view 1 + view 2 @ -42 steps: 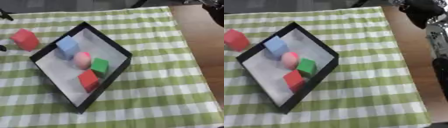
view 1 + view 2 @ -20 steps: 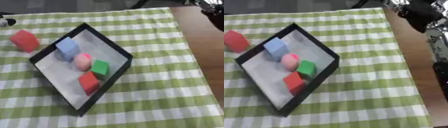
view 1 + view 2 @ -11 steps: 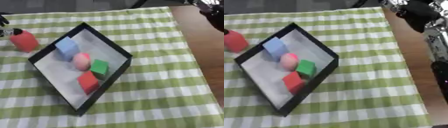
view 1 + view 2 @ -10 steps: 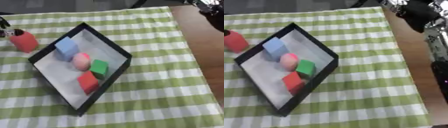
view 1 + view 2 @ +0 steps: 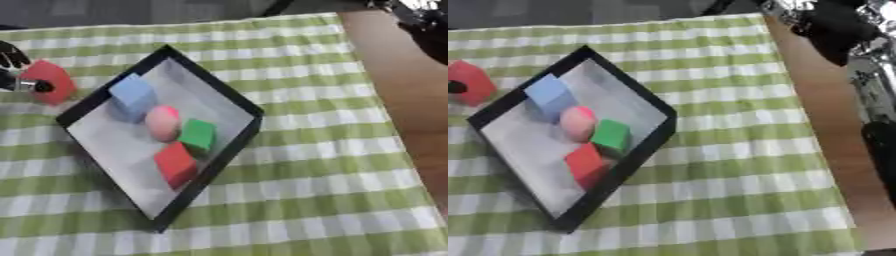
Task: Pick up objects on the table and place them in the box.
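While your right hand idled at the upper right, fingers unreadable, you had your left hand against the red block outside the box, not yet gripping it.

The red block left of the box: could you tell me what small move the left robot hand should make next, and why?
Probably curl the fingers round the red block. The left robot hand is right at the block's left side at the view's edge, and this block lies on the cloth outside the box, which holds four other pieces.
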You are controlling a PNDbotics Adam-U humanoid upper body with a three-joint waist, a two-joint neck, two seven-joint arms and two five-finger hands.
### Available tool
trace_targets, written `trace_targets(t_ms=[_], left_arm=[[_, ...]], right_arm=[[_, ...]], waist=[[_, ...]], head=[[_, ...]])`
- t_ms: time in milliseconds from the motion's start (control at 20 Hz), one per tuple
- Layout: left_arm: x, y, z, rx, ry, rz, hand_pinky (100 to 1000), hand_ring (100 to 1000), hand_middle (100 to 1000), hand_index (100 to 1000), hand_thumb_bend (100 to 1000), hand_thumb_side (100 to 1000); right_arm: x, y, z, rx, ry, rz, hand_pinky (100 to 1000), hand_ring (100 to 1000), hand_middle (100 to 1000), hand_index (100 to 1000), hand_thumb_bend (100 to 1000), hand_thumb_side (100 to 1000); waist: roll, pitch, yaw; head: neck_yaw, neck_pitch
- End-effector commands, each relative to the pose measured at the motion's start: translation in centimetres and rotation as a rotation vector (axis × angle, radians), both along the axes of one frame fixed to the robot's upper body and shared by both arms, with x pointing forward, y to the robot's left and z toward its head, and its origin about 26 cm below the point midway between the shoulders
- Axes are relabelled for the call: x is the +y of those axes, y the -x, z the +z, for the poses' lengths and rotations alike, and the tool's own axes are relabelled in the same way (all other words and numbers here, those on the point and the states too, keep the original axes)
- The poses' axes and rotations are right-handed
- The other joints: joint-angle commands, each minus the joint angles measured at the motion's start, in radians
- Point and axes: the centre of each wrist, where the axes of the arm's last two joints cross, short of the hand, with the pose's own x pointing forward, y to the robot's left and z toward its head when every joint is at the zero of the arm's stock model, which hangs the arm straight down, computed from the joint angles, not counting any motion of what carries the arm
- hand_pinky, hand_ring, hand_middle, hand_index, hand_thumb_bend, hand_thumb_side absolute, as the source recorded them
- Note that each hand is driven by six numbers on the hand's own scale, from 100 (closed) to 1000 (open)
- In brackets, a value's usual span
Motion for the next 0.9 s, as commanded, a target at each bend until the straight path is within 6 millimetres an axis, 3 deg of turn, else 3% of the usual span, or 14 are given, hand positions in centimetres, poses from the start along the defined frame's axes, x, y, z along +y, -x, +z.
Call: trace_targets(t_ms=[50,200,400,450,500,550,700,900], left_arm=[[0.2,0.2,2.0,-0.032,-0.017,0.005,873,833,750,845,825,712],[0.2,0.3,2.5,-0.048,0.01,-0.019,915,873,799,865,810,664],[0.5,1.1,4.5,-0.116,0.083,-0.084,962,890,801,871,711,459],[0.7,1.4,5.2,-0.132,0.095,-0.101,967,888,793,865,627,284],[0.8,1.6,5.7,-0.146,0.104,-0.114,967,888,793,865,619,263],[1.0,1.8,6.2,-0.155,0.108,-0.123,968,889,794,856,565,100],[1.3,2.3,6.9,-0.164,0.091,-0.138,959,872,788,822,510,100],[1.1,2.2,6.5,-0.172,0.097,-0.174,939,839,761,784,520,100]], right_arm=[[-0.3,0.2,0.9,-0.023,0.03,-0.014,888,729,622,768,247,283],[-0.4,0.2,0.9,-0.022,0.03,-0.017,888,728,622,768,245,284],[-0.5,0.2,0.7,-0.018,0.031,-0.024,888,726,620,766,243,285],[-0.6,0.2,0.7,-0.016,0.031,-0.027,888,725,619,766,242,287],[-0.6,0.2,0.7,-0.015,0.031,-0.028,888,725,619,766,241,287],[-0.6,0.2,0.7,-0.013,0.031,-0.03,888,725,619,765,239,288],[-0.6,0.2,0.7,-0.012,0.03,-0.031,887,723,617,764,237,289],[-0.6,0.2,0.7,-0.014,0.028,-0.029,887,721,615,763,233,291]], waist=[[0.012,-0.015,0.001],[0.011,-0.015,0.0],[0.012,-0.016,0.005],[0.012,-0.016,0.006],[0.012,-0.016,0.007],[0.013,-0.016,0.008],[0.013,-0.017,0.009],[0.012,-0.014,0.001]], head=[[-0.002,0.001],[-0.003,0.002],[-0.01,0.004],[-0.012,0.004],[-0.014,0.003],[-0.015,0.003],[-0.016,0.0],[-0.013,-0.007]])
